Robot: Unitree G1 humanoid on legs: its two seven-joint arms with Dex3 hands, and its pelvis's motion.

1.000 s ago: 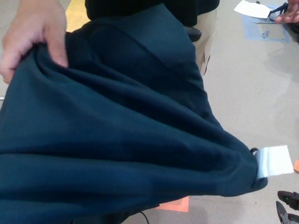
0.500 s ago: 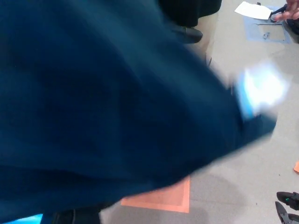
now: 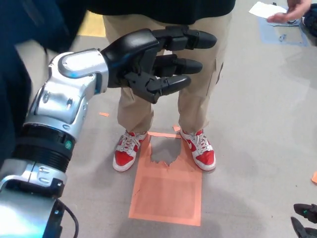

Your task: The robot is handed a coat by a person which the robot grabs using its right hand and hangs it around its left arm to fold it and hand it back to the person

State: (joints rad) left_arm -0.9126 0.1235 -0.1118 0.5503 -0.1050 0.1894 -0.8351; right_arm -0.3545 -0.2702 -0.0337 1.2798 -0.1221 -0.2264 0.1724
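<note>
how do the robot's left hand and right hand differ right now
The left hand shows whole, while the right hand is only a black sliver at the picture's bottom right corner. The left hand is raised in front of a person's tan trousers, and the right hand sits low over the grey floor. The left hand is open and holds nothing, but the right hand's state cannot be told. Both are black.

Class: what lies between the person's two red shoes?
In the head view, the worn top end of the orange floor marking lies between the red shoes.
</note>
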